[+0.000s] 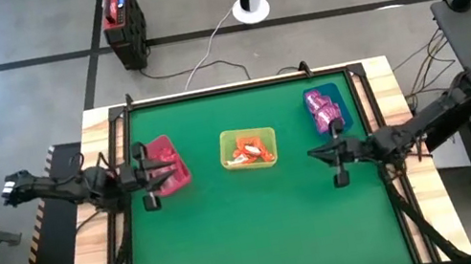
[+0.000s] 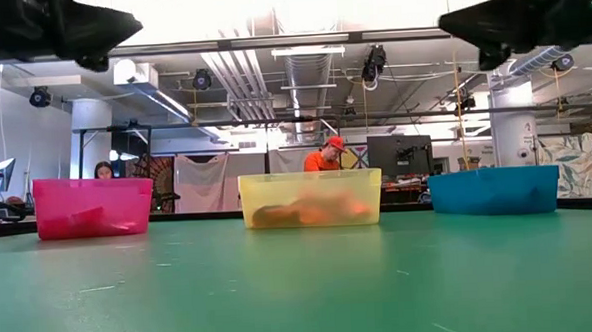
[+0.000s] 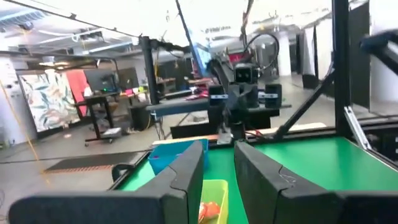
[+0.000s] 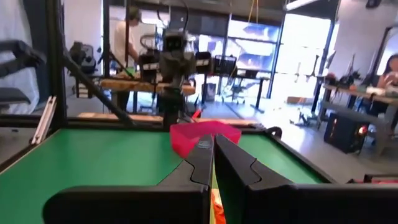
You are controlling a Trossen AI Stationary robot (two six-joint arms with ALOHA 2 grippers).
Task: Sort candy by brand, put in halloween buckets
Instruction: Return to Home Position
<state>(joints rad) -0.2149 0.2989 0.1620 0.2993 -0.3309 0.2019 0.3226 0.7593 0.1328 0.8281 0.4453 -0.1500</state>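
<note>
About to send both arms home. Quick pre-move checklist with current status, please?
1. Left end effector empty: ok, fingers mostly shut, nothing between them.
2. Right end effector empty: ok, fingers shut, nothing held.
3. Green mat free of strays: ok, none visible in the high view.
4. Sorting: ok, red bin holds reddish packets, yellow bin orange packets, blue bin magenta packets.
5. Left end effector clear of red bin: ok, it is high above the bin.
</note>
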